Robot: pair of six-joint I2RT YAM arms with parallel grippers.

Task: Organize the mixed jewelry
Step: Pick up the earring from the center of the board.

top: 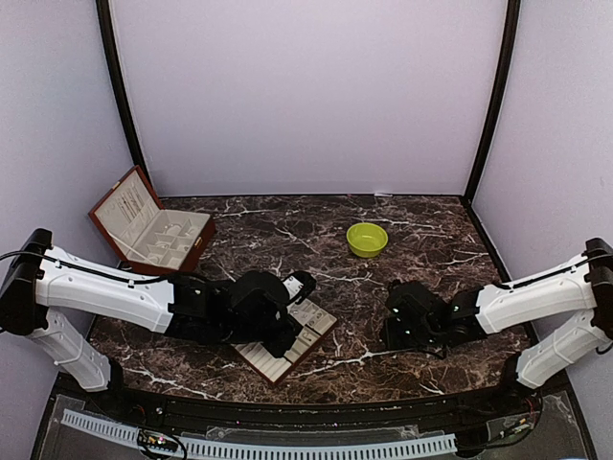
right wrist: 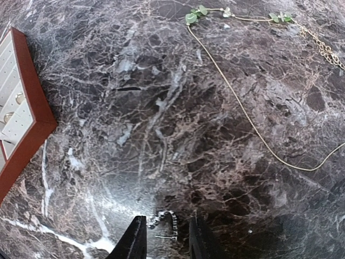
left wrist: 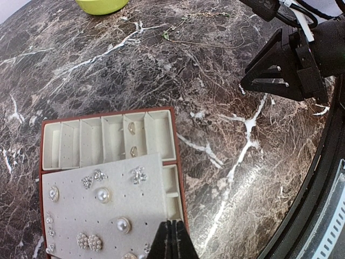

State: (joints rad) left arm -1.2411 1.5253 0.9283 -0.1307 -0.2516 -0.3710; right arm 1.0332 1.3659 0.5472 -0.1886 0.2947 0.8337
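Observation:
Mixed jewelry lies partly on the table and partly in the cream tray (left wrist: pixel 161 127). Pearl studs (left wrist: pixel 103 195) and sparkly studs (left wrist: pixel 138 174) sit on the tray's pad, and two small pieces (left wrist: pixel 131 128) lie in a compartment. My left gripper (left wrist: pixel 172 224) is shut and empty, its tip over the pad's right edge. In the right wrist view a small sparkly hoop earring (right wrist: pixel 174 222) lies on the marble between the fingers of my right gripper (right wrist: pixel 167 220), which is open and low over the table. A thin gold chain with green leaves (right wrist: pixel 242 110) lies farther off.
A green bowl (top: pixel 367 239) stands at the back centre-right. The open reddish-brown box (top: pixel 153 230) sits at the back left. The tray (top: pixel 308 324) lies between the two arms, its red-brown corner (right wrist: pixel 32 121) left of my right gripper (top: pixel 395 321).

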